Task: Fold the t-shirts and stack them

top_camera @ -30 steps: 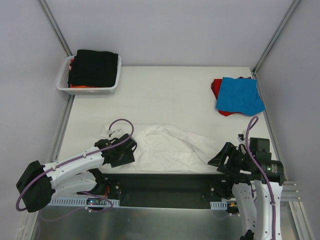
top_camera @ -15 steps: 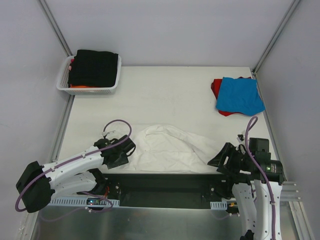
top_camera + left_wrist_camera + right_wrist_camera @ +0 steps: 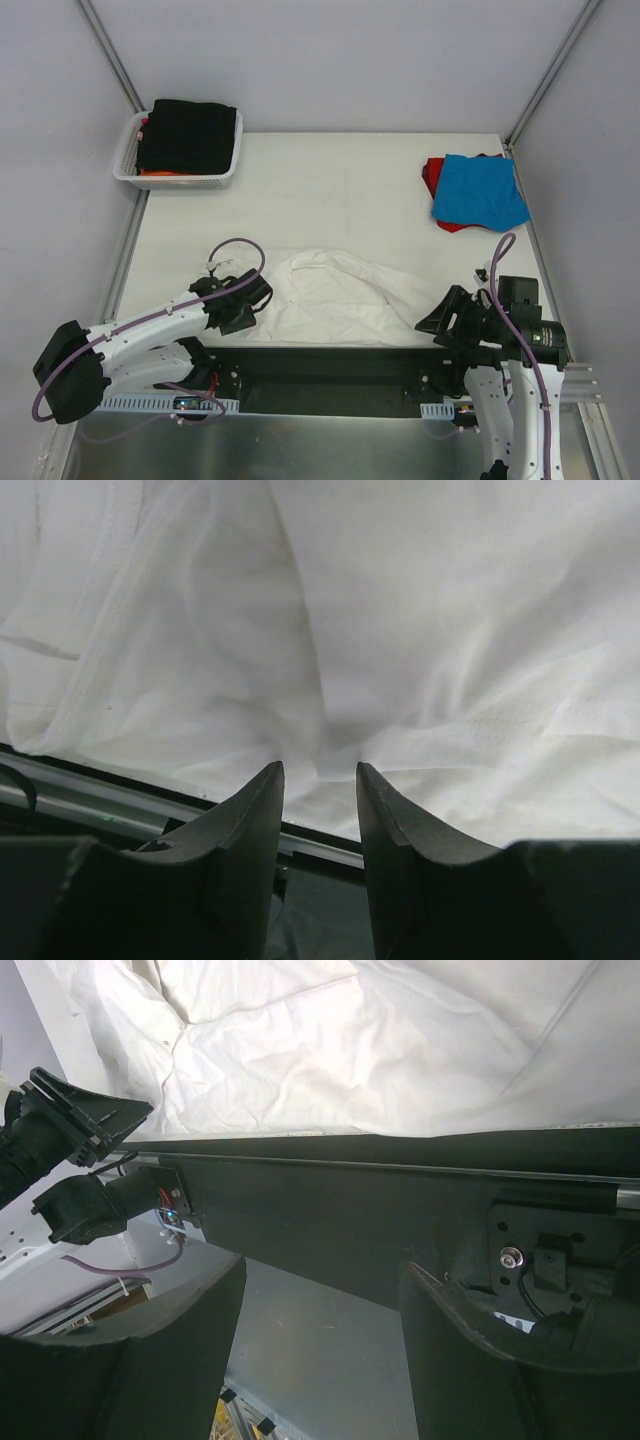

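A large white t-shirt (image 3: 340, 295) lies crumpled along the table's near edge. It fills the left wrist view (image 3: 400, 630) and shows at the top of the right wrist view (image 3: 350, 1050). My left gripper (image 3: 260, 298) is at the shirt's left end. Its jaws (image 3: 320, 770) stand slightly apart at the hem with nothing between them. My right gripper (image 3: 426, 322) is off the shirt's right end, over the near edge, part open and empty (image 3: 322, 1265). A blue t-shirt (image 3: 480, 190) lies on a red one (image 3: 431, 174) at the back right. A black t-shirt (image 3: 190, 135) lies over an orange one (image 3: 160, 172) in the basket.
The white lattice basket (image 3: 126, 160) stands at the back left corner. A black rail (image 3: 330, 365) and the arm bases run along the near edge. Grey walls and metal posts close the sides.
My left gripper has shifted slightly at the shirt's left end, and the cloth there has moved a little. The right arm has not moved.
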You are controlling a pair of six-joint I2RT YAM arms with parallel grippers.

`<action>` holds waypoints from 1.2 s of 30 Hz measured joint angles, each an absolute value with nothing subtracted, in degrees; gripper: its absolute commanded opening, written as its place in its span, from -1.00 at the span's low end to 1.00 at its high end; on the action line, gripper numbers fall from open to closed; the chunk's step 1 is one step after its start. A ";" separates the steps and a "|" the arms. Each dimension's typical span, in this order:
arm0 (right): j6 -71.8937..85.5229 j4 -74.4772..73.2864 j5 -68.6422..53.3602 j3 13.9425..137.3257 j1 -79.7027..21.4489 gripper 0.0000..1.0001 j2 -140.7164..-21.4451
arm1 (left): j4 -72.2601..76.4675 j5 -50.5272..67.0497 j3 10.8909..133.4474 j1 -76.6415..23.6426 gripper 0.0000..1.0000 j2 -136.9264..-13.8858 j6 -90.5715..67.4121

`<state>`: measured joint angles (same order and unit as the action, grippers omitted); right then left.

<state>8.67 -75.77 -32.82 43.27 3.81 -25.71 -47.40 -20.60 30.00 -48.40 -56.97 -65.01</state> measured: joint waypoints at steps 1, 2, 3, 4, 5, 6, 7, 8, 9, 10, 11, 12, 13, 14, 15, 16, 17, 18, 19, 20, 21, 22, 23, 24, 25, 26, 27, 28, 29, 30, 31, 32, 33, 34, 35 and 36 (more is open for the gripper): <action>8.67 -75.77 -32.82 43.27 3.81 0.32 -25.63 | -46.57 -20.49 30.00 -48.40 -0.29 -56.99 -64.88; 8.67 -75.77 -32.82 43.27 3.81 0.32 -25.54 | -45.52 -20.34 29.98 -48.40 -0.32 -57.06 -64.69; 8.67 -75.77 -32.82 43.27 3.81 0.32 -25.50 | -44.53 -20.08 29.98 -48.40 -0.35 -57.25 -64.47; 8.67 -75.77 -32.82 43.27 3.81 0.32 -25.47 | -43.59 -19.90 29.93 -48.40 -0.38 -57.60 -64.31; 8.67 -75.77 -32.82 43.27 3.81 0.32 -25.47 | -42.85 -19.73 29.87 -48.40 -0.38 -58.00 -64.16; 8.64 -75.77 -32.82 43.27 3.81 0.32 -25.47 | -41.93 -19.55 29.67 -48.40 -0.38 -58.59 -63.96; 8.58 -75.77 -32.82 43.27 3.81 0.32 -25.47 | -41.19 -19.42 29.36 -48.40 -0.38 -59.05 -63.81; 8.56 -75.77 -32.80 43.27 3.81 0.32 -25.47 | -40.60 -19.25 29.04 -48.40 -0.38 -59.27 -63.66; 8.54 -75.77 -32.82 43.27 3.81 0.32 -25.47 | -40.32 -18.96 28.77 -48.40 -0.38 -59.33 -63.59; 8.51 -75.77 -32.80 43.27 3.81 0.32 -25.47 | -39.99 -18.70 28.53 -48.40 -0.37 -59.33 -63.48; 8.51 -75.77 -32.80 43.27 3.81 0.32 -25.47 | -39.68 -18.52 28.42 -48.40 -0.37 -59.33 -63.42; 8.51 -75.77 -32.80 43.27 3.81 0.32 -25.47 | -39.53 -18.46 28.34 -48.40 -0.36 -59.33 -63.35; 8.51 -75.77 -32.80 43.27 3.81 0.32 -25.47 | -39.44 -18.41 28.34 -48.40 -0.36 -59.35 -63.24; 8.51 -75.77 -32.80 43.27 3.79 0.32 -25.47 | -39.35 -18.37 28.32 -48.40 -0.36 -59.44 -63.13; 8.51 -75.77 -32.80 43.27 3.79 0.32 -25.47 | -39.29 -18.31 28.29 -48.40 -0.36 -59.57 -62.98; 8.51 -75.77 -32.80 43.27 3.81 0.32 -25.47 | -39.22 -18.28 28.27 -48.40 -0.36 -59.64 -62.94; 8.51 -75.77 -32.80 43.27 3.79 0.32 -25.45 | -39.20 -18.28 28.25 -48.40 -0.36 -59.64 -62.92; 8.51 -75.77 -32.77 43.27 3.79 0.32 -25.43 | -39.20 -18.28 28.23 -48.40 -0.36 -59.61 -62.89; 8.51 -75.77 -32.77 43.27 3.79 0.32 -25.41 | -39.20 -18.28 28.23 -48.40 -0.37 -59.61 -62.83; 8.51 -75.77 -32.75 43.27 3.79 0.32 -25.36 | -39.20 -18.28 28.21 -48.40 -0.40 -59.57 -62.81; 8.51 -75.77 -32.69 43.27 3.79 0.32 -25.26 | -39.20 -18.28 28.16 -48.40 -0.44 -59.53 -62.78; 8.51 -75.77 -32.64 43.27 3.79 0.32 -25.17 | -39.20 -18.28 28.16 -48.40 -0.67 -59.48 -62.78; 8.51 -75.77 -32.60 43.27 3.79 0.32 -25.04 | -39.16 -18.28 28.14 -48.40 -0.81 -59.44 -62.78; 8.51 -75.77 -32.58 43.27 3.79 0.32 -24.91 | -39.07 -18.24 28.12 -48.40 -0.97 -59.42 -62.85; 8.51 -75.77 -32.58 43.27 3.79 0.32 -24.84 | -38.87 -18.22 28.12 -48.40 -1.00 -59.42 -62.76; 8.51 -75.77 -32.53 43.27 3.79 0.32 -24.77 | -38.74 -18.20 28.12 -48.40 -1.00 -59.40 -62.61; 8.51 -75.77 -32.49 43.27 3.79 0.32 -24.71 | -38.65 -18.15 28.14 -48.40 -1.00 -59.40 -62.39; 8.54 -75.77 -32.47 43.27 3.79 0.32 -24.67 | -38.63 -18.09 28.14 -48.40 -1.00 -59.37 -62.33; 8.54 -75.77 -32.40 43.27 3.79 0.32 -24.62 | -38.63 -18.09 28.14 -48.40 -1.00 -59.37 -62.28; 8.54 -75.77 -32.38 43.27 3.79 0.32 -24.58 | -38.65 -18.09 28.21 -48.40 -1.00 -59.40 -62.22; 8.54 -75.77 -32.38 43.27 3.79 0.32 -24.56 | -38.68 -18.09 28.27 -48.40 -1.00 -59.40 -62.13; 8.54 -75.77 -32.38 43.27 3.79 0.32 -24.53 | -38.76 -18.09 28.36 -48.40 -1.00 -59.44 -62.04; 8.51 -75.77 -32.38 43.27 3.79 0.32 -24.51 | -38.89 -18.06 28.49 -48.40 -1.00 -59.53 -61.91; 8.54 -75.77 -32.38 43.27 3.79 0.32 -24.51 | -39.05 -18.06 28.71 -48.40 -1.00 -59.66 -61.80; 8.54 -75.77 -32.36 43.27 3.79 0.32 -24.51 | -39.38 -18.06 29.04 -48.40 -0.80 -59.79 -61.54; 8.51 -75.77 -32.36 43.27 3.79 0.32 -24.51 | -39.83 -18.04 29.56 -48.40 -0.77 -59.90 -61.19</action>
